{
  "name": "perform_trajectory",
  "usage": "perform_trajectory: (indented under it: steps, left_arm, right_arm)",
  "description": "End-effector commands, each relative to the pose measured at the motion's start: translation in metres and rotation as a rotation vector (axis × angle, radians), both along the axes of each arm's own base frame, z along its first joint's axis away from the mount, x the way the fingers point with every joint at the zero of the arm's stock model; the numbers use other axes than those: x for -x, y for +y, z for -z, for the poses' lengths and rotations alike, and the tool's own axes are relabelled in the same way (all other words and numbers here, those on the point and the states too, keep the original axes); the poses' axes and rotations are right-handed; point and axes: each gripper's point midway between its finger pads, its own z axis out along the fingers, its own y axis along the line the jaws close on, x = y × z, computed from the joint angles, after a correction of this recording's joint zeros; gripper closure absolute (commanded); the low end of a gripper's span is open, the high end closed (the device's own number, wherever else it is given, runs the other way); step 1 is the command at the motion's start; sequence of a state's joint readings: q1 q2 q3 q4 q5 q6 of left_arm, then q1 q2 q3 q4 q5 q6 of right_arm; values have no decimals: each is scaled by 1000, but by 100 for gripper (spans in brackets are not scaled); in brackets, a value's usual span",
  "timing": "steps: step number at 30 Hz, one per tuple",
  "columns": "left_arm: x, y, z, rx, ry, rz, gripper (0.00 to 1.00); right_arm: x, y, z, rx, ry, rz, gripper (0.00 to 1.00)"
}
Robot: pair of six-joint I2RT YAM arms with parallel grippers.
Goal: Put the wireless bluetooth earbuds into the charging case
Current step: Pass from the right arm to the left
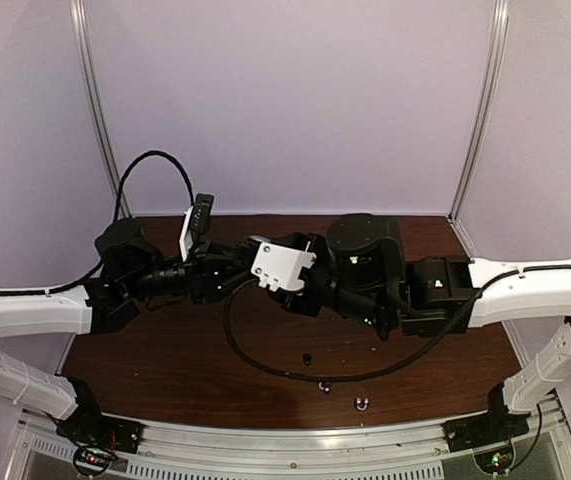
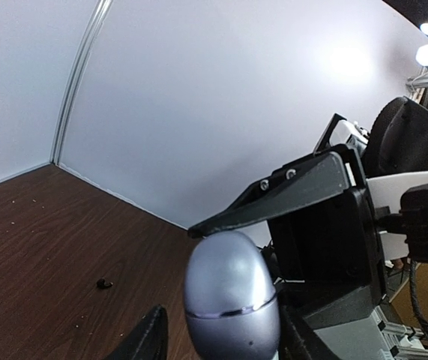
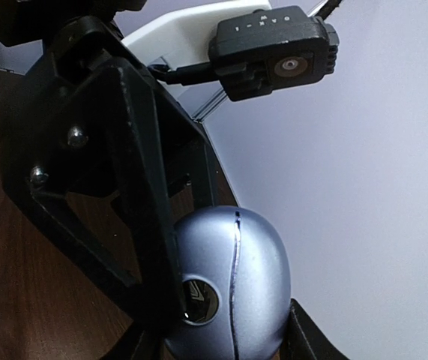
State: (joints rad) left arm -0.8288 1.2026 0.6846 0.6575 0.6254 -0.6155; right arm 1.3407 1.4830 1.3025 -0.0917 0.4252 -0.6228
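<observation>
The lavender-silver egg-shaped charging case [image 2: 232, 296] is shut and held in the air where both grippers meet. My right gripper [image 3: 225, 334] is shut on it [image 3: 236, 285], with a finger on either side. My left gripper [image 2: 225, 319] is round the case: one finger [image 2: 300, 330] touches it and the other [image 2: 148, 337] stands a little off it. In the top view the case is hidden under the grippers [image 1: 240, 268]. A black earbud [image 1: 307, 357] [image 2: 105, 283], a second bud [image 1: 324, 384] and a pale shiny bud [image 1: 362, 403] lie on the brown table [image 1: 165, 360].
A black cable [image 1: 265, 355] loops low over the table between the buds. Pale walls close the back and both sides. The table's metal front rail [image 1: 295, 440] runs between the arm bases.
</observation>
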Motion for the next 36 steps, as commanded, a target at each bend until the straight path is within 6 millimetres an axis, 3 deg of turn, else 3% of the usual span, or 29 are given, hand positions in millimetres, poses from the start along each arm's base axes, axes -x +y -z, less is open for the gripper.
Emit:
perform_trajectory:
  steps: [1, 11, 18, 36]
  left_arm:
    - [0, 0, -11, 41, -21, -11, 50]
    - [-1, 8, -21, 62, -42, -47, 45]
    - [2, 5, -15, 49, -35, -23, 53]
    - [9, -8, -16, 51, -38, 36, 54]
  right_arm:
    - [1, -3, -8, -35, -9, 12, 77]
    - [-2, -4, -3, -30, -7, 33, 77]
    - [-3, -6, -1, -37, -9, 45, 77]
    - [-3, -6, -1, -34, -13, 34, 77]
